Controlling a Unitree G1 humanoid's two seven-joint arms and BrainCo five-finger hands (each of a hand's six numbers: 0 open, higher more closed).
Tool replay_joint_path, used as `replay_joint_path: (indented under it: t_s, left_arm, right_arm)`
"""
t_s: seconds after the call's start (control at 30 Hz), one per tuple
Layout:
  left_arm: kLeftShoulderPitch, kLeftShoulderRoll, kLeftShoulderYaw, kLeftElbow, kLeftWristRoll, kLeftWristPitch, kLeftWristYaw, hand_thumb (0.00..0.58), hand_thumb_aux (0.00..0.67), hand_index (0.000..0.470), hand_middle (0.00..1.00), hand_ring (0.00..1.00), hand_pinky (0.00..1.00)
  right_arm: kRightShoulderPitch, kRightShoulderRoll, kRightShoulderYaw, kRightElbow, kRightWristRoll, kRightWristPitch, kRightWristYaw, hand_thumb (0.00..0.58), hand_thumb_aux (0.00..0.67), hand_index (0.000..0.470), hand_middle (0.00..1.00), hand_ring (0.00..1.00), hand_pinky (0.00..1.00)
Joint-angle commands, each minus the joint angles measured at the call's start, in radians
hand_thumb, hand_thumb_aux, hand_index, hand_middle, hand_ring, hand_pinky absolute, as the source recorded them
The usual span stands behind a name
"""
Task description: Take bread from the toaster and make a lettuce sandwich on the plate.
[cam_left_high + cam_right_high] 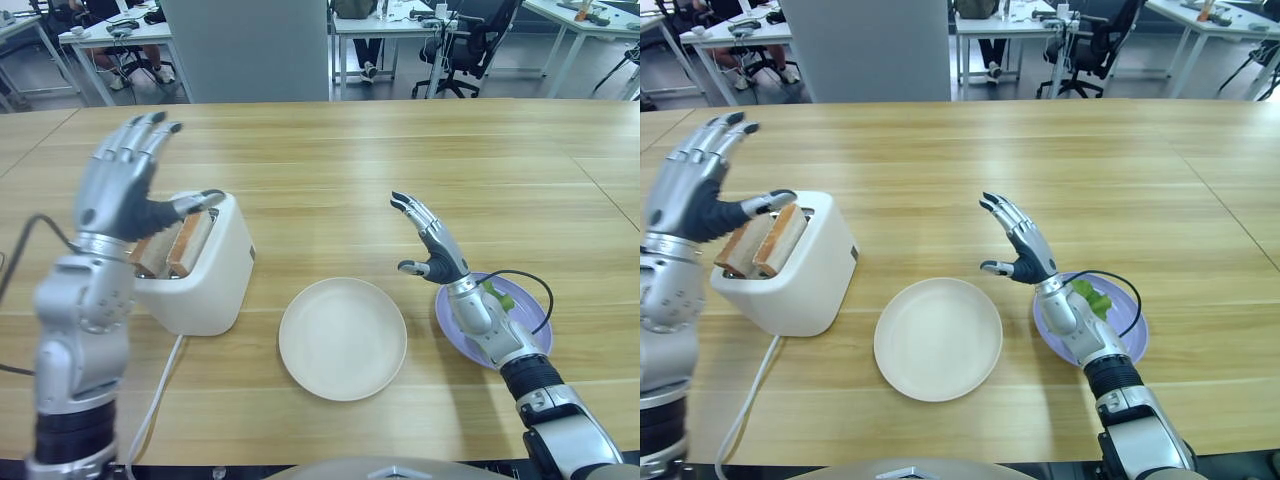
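Observation:
A white toaster [210,285] stands at the left with two bread slices [767,240] sticking up from its slots. My left hand [125,180] is raised to the left of the slices, fingers extended, thumb over the toaster's top. An empty cream plate [343,338] lies in the middle. My right hand [430,243] is raised open to the right of that plate, holding nothing. Its forearm crosses a purple plate [1130,345] that carries green lettuce [1095,298].
The toaster's white cord [155,405] runs toward the table's near edge. A black cable [1125,295] loops over the purple plate. Bare wooden table [400,160] stretches behind. Desks and office chairs stand in the room beyond.

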Motion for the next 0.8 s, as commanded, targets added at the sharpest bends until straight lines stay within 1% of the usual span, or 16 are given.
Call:
replay_joint_path:
  t_s: [0.03,0.13,0.3,0.43,0.67,0.7,0.73,0.77,0.8]
  left_arm:
    - [0.029,0.098,-0.037,0.14,0.111,0.107,-0.134,0.0,0.0,0.0,0.0,0.0,0.0]
    - [0.023,0.155,-0.113,0.295,0.135,0.123,-0.165,0.0,0.0,0.0,0.0,0.0,0.0]
    - [0.01,0.148,-0.221,0.427,0.124,0.13,-0.18,0.0,0.0,0.0,0.0,0.0,0.0]
    - [0.018,0.154,-0.268,0.47,0.113,0.135,-0.181,0.0,0.0,0.0,0.0,0.0,0.0]
    - [0.025,0.17,-0.304,0.477,0.104,0.136,-0.198,0.0,0.0,0.0,0.0,0.0,0.0]
    - [0.026,0.172,-0.306,0.477,0.103,0.139,-0.198,0.175,0.11,0.076,0.0,0.0,0.0]
    - [0.024,0.17,-0.304,0.476,0.093,0.135,-0.193,0.429,0.328,0.225,0.0,0.0,0.0]
    - [0.02,0.163,-0.301,0.472,0.079,0.132,-0.187,0.429,0.328,0.225,0.0,0.0,0.0]
    - [0.028,0.16,-0.294,0.461,0.072,0.133,-0.181,0.579,0.646,0.444,0.0,0.0,0.0]
  right_arm:
    - [0.019,-0.006,-0.004,-0.021,-0.007,0.019,-0.007,0.0,0.0,0.0,0.0,0.0,0.0]
    - [0.029,-0.007,-0.007,-0.031,-0.009,0.027,-0.014,0.0,0.0,0.0,0.0,0.0,0.0]
    - [0.034,-0.005,-0.004,-0.039,-0.01,0.033,-0.019,0.0,0.0,0.0,0.0,0.0,0.0]
    - [0.037,-0.004,-0.003,-0.047,-0.005,0.035,-0.018,0.0,0.0,0.0,0.0,0.0,0.0]
    - [0.04,-0.01,-0.011,-0.065,-0.001,0.042,-0.018,0.0,0.0,0.0,0.0,0.0,0.0]
    - [0.04,-0.013,-0.014,-0.07,-0.004,0.045,-0.02,0.0,0.0,0.0,0.0,0.0,0.0]
    - [0.043,-0.019,-0.018,-0.082,-0.013,0.054,-0.025,0.0,0.0,0.0,0.0,0.0,0.0]
    - [0.047,-0.028,-0.023,-0.098,-0.027,0.067,-0.029,0.0,0.0,0.0,0.0,0.0,0.0]
    - [0.046,-0.041,-0.024,-0.113,-0.046,0.083,-0.03,0.0,0.0,0.0,0.0,0.0,0.0]
